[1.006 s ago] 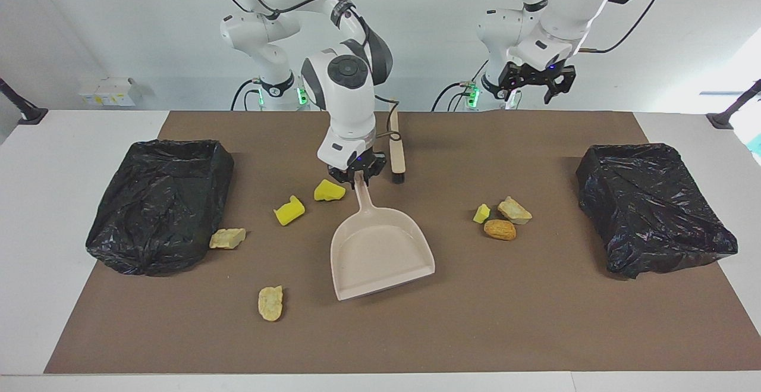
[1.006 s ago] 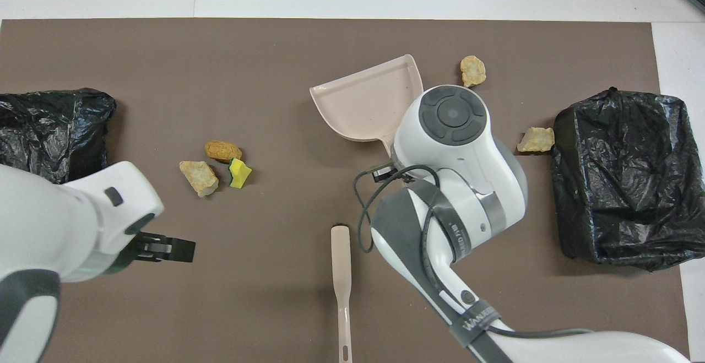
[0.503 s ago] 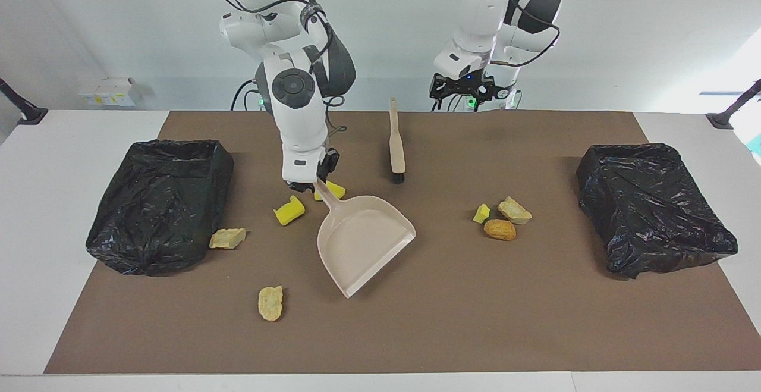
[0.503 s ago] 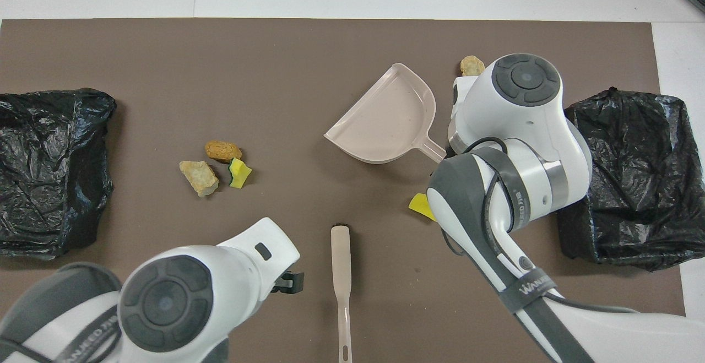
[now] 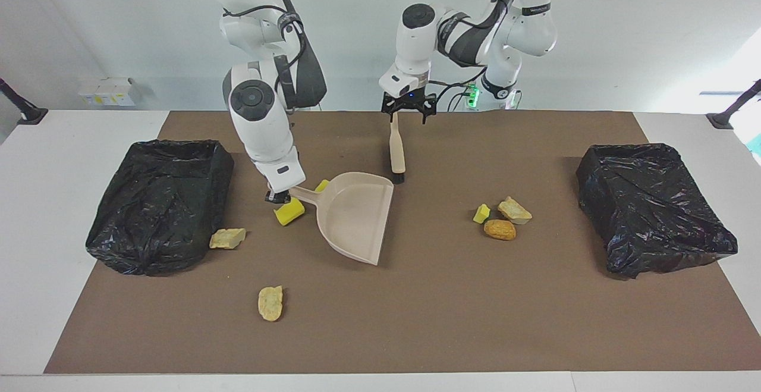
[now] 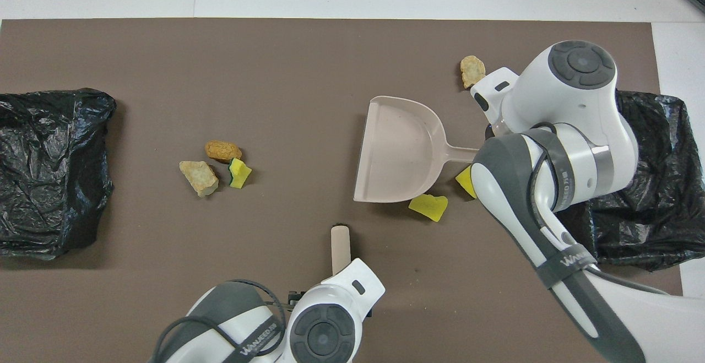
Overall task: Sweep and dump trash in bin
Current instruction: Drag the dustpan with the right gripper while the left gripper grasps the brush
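My right gripper (image 5: 278, 196) is shut on the handle of the beige dustpan (image 5: 357, 213) (image 6: 399, 156), whose mouth faces the left arm's end. Two yellow trash chunks (image 5: 289, 210) (image 6: 429, 207) lie by the handle. A tan lump (image 5: 227, 238) sits beside the bin (image 5: 160, 201) at the right arm's end, and another tan lump (image 5: 270, 303) (image 6: 472, 70) lies farther out. A yellow, a tan and an orange-brown piece (image 5: 499, 229) (image 6: 222, 150) cluster toward the other bin (image 5: 654, 207). My left gripper (image 5: 407, 116) hangs open over the brush's (image 5: 396, 154) handle end.
Both bins are lined with black bags, one at each end of the brown mat (image 5: 452, 320). In the overhead view the right arm covers its gripper and part of the bin (image 6: 650, 187), and the left arm covers most of the brush (image 6: 340, 242).
The right gripper swung the dustpan toward the right arm's end, turning its mouth toward the left arm's end. The left arm came across and down to the brush handle.
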Action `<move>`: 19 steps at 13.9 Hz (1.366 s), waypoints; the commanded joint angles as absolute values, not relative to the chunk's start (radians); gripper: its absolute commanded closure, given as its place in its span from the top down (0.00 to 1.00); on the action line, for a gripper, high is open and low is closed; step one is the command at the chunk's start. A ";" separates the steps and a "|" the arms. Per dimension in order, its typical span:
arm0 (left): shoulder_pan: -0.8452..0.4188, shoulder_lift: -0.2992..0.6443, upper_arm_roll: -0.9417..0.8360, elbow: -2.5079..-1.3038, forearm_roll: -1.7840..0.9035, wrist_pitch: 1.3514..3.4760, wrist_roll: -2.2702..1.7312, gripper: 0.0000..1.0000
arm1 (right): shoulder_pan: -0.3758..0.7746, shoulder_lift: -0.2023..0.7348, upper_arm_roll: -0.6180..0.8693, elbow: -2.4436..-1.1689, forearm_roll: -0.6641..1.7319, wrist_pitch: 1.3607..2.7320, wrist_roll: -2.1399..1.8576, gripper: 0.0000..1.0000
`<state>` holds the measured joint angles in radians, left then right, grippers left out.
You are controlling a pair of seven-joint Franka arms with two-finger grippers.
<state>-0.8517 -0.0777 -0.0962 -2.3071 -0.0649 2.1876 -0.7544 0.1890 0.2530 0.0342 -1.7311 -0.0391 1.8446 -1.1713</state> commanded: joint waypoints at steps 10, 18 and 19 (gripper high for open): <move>-1.000 -0.054 -0.075 -2.387 -0.074 2.264 -0.830 1.00 | 0.233 0.186 0.046 -1.851 -0.179 1.919 -1.258 0.00; -0.968 -0.080 -0.063 -2.332 -0.074 2.135 -0.759 0.00 | 0.236 0.181 0.048 -1.861 -0.175 1.921 -1.226 0.00; -0.956 -0.093 -0.063 -2.330 -0.074 2.120 -0.759 0.00 | 0.238 0.181 0.048 -1.861 -0.175 1.922 -1.221 0.00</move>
<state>-0.9748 -0.0620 -0.0674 -2.3358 -0.0649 2.1649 -0.7846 0.2425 0.2149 0.0417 -1.8230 -0.1634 1.8941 -1.2358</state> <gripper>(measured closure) 0.736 0.683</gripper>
